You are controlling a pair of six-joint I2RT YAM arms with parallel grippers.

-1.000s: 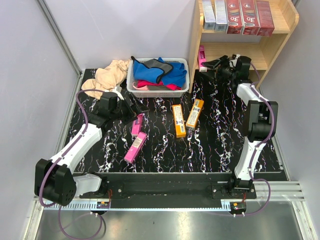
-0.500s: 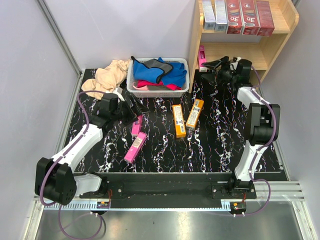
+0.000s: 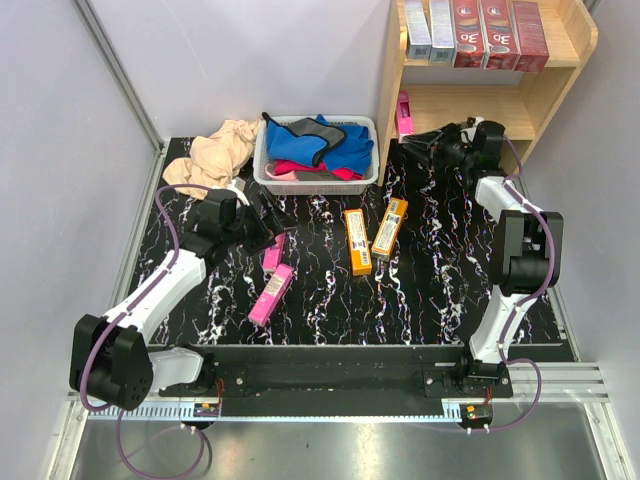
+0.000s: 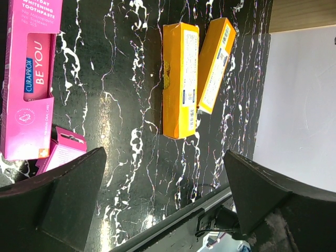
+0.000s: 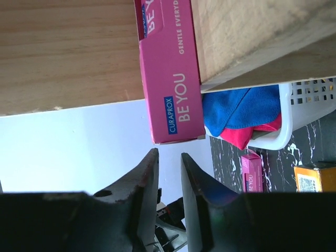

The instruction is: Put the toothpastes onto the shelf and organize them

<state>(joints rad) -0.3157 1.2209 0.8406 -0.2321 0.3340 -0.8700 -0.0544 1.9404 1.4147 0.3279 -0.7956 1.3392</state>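
Black marble table [image 3: 440, 290] veined in white, grey walls round it, and the shelf [image 3: 480, 100] at its far right corner. On the shelf's top tier, two silver boxes [image 3: 418, 30] and three red boxes [image 3: 500, 35] stand in a row. On its lower tier one pink box [image 5: 170, 73] lies along the left panel.

Your right claw [image 5: 168, 155] hangs just in front of that box, fingers pressed nearly together on nothing. Your left claw [image 4: 163, 205], well left of the shelf, is spread wide and empty above a pink pair [image 3: 272, 294] lying flat. An orange pair [image 3: 357, 241] lies between those and the shelf.

Expect these cartons to be light and stiff, with slick printed faces. Pinch one across its narrow width near the middle so it does not swing, and squeeze gently, since the thin walls will likely dent. Lying flat, they offer you only the long edges, with your fingertips close to the marble.

The orange pair angle toward each other and seem to touch at one end, so come in from an outer side. A white basket [image 3: 318, 180] of cloths [image 3: 310, 140] sits just left of the shelf's foot, with a beige cloth [image 3: 222, 148] further left. Basket and left panel narrow your way into the lower tier, and the pink box lying there could shift if you nudge it
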